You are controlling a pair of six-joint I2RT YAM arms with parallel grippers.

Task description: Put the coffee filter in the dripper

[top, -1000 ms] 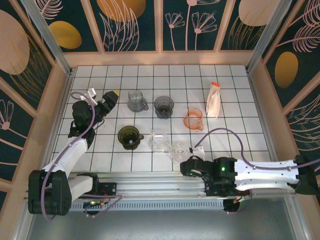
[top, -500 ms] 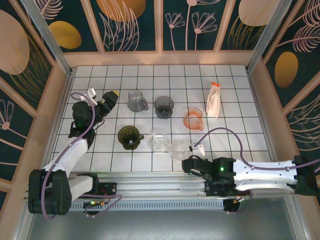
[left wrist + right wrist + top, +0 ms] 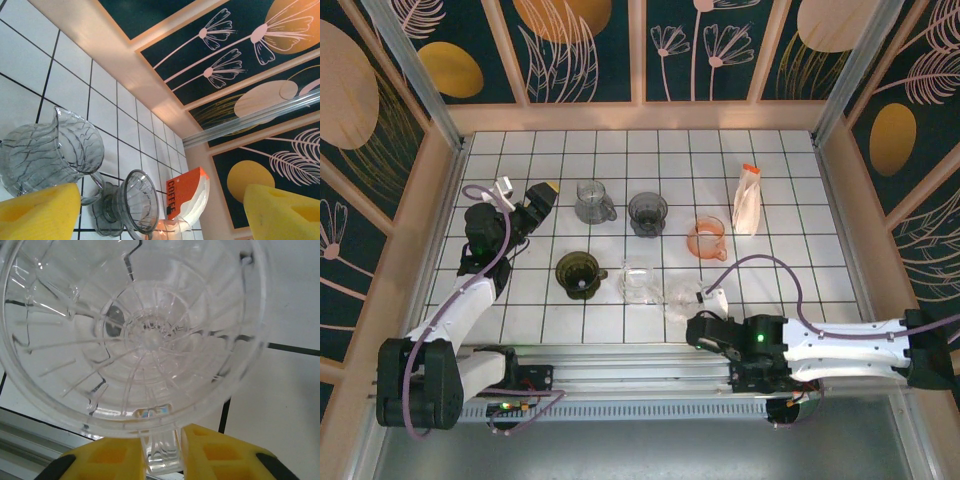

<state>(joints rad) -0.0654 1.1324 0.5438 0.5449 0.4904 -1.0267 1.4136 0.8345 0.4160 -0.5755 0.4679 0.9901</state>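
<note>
The tabletop [image 3: 790,290] looks slick. The left pincer [image 3: 542,192] hangs released at its ten o'clock; the right pincer [image 3: 162,452] is clenched on the clear dripper [image 3: 140,335] by its handle [image 3: 161,467]. The filter pack [image 3: 747,198] stands at one o'clock from it, well apart. That thin handle could slip, tipping the dripper

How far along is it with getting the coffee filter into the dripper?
Barely started. Done: nothing with a filter so far; the filter pack stands at the back, apart from both arms. In hand: the right gripper pinches the clear dripper by its handle, and the cone holds no paper. The left gripper is open and empty. Left: fetch a filter and seat it in the cone.
</note>
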